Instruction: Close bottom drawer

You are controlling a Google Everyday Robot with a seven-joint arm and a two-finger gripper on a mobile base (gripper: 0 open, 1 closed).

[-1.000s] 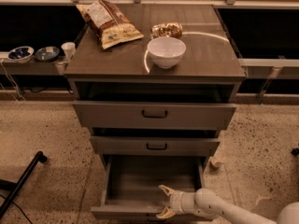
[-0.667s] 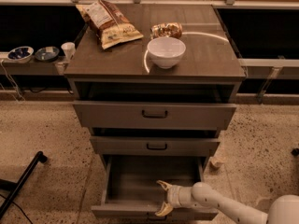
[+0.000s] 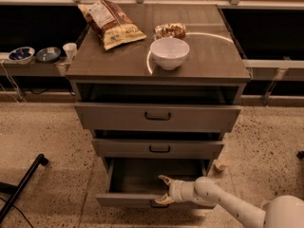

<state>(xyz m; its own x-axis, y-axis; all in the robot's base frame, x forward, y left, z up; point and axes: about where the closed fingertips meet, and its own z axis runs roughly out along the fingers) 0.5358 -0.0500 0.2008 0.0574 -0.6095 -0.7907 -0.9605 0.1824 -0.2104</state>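
The bottom drawer [image 3: 127, 200] is the lowest of three grey-brown drawers and stands pulled far out, its deep box empty. Its slim front panel runs along the lower edge with a small dark handle [image 3: 158, 205] half hidden. My gripper [image 3: 163, 190] reaches in from the lower right on a white arm. Its two pale fingers are spread apart, one [image 3: 166, 179] over the drawer's inside and one [image 3: 162, 200] at the front panel's top edge by the handle. It holds nothing.
The middle drawer [image 3: 158, 147] and top drawer [image 3: 157, 116] stand slightly open. On the cabinet top lie a white bowl [image 3: 169, 52], a chip bag [image 3: 110, 23] and a small snack packet [image 3: 170, 30]. Small bowls [image 3: 34, 54] sit on a shelf at left. A black leg [image 3: 21, 186] crosses the floor.
The gripper has moved slightly toward the cabinet, still at the drawer's front edge. The drawer's extension looks a little shorter.
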